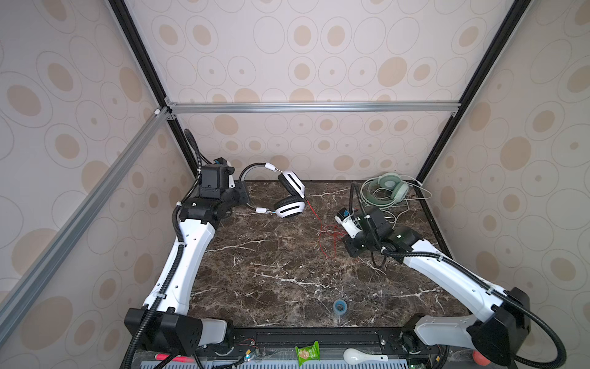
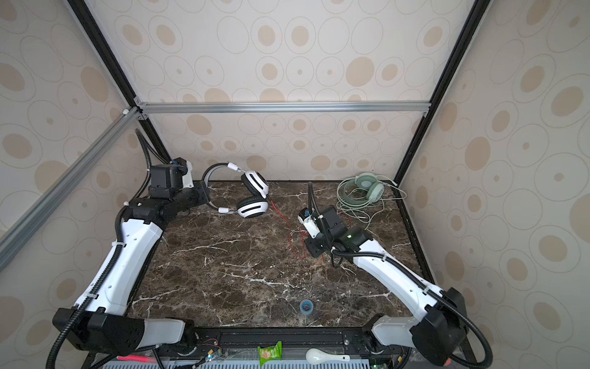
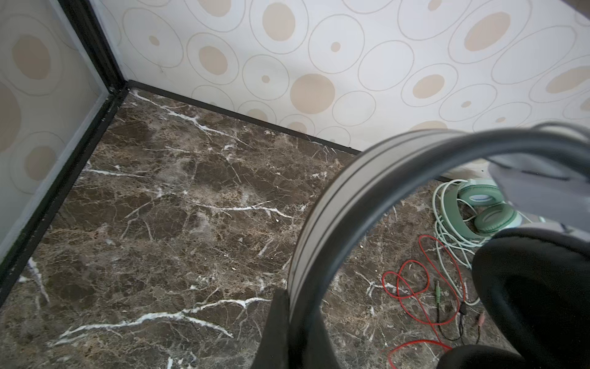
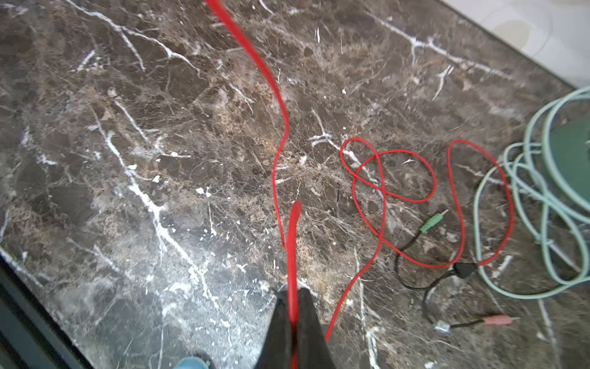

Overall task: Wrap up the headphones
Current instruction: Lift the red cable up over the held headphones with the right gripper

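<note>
Right wrist view: the right tool [image 4: 291, 295] is pinching the thin red cord [image 4: 292, 249] between its two black tips. More of that cord lies in loose loops on the brown desk [image 4: 127, 127]. It ends in a green plug [image 4: 432, 222] and a pink plug [image 4: 498, 319]. The mint cord [image 4: 477, 230] lies just beside the red loops.

In the left wrist view the left tool [image 3: 295, 319] is pinching the grey headband [image 3: 319, 220] of the white headphones [image 1: 289, 207]. In both top views this pair is at about 11 o'clock over the desk. I cannot tell if its lower cup touches the desk. Its red cord runs toward the middle of the desk, where the right tool is. The mint headphones [image 1: 391, 187] lie in the far corner at 1 o'clock, with their cord heaped around them.
</note>
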You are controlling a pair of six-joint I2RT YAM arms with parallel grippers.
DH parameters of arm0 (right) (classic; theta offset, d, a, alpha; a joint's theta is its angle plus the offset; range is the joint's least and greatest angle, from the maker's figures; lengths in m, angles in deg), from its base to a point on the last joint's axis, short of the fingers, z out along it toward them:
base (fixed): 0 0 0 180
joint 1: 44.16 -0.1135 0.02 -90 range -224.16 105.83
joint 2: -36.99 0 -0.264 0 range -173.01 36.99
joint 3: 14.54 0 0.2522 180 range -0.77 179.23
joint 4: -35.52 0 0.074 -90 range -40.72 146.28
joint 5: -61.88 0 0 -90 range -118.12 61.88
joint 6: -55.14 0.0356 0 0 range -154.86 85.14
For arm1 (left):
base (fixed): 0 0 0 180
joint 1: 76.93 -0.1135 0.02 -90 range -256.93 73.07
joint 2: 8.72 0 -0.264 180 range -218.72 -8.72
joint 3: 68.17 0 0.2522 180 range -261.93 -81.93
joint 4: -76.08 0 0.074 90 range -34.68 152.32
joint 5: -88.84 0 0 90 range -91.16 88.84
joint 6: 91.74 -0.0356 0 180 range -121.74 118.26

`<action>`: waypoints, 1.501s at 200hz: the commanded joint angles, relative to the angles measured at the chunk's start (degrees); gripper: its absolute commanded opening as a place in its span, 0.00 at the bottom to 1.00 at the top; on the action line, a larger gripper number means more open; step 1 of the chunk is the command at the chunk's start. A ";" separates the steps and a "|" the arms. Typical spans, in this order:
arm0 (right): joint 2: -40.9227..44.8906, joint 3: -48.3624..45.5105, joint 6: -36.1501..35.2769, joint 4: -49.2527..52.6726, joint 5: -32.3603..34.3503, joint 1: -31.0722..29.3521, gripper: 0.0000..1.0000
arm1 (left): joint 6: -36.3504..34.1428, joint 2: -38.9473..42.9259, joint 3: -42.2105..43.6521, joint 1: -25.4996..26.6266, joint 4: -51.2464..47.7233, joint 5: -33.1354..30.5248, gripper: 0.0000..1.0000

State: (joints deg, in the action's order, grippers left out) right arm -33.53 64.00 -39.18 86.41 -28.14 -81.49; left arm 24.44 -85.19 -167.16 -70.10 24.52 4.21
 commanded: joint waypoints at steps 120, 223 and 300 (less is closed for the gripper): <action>-17.66 50.44 -11.53 19.10 8.22 -17.02 0.00 | -4.28 5.96 8.69 3.61 7.83 -4.34 0.00; -33.08 74.21 -7.14 24.24 14.80 -10.51 0.00 | -12.09 10.78 16.11 7.31 8.05 -1.40 0.00; -27.64 65.21 -7.74 18.06 4.28 -9.18 0.00 | -13.17 11.25 16.34 7.85 8.62 -6.31 0.00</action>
State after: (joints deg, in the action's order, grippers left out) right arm -65.59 135.71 -46.26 107.56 -18.58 -90.40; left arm 10.78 -75.66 -149.66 -62.41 28.89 0.03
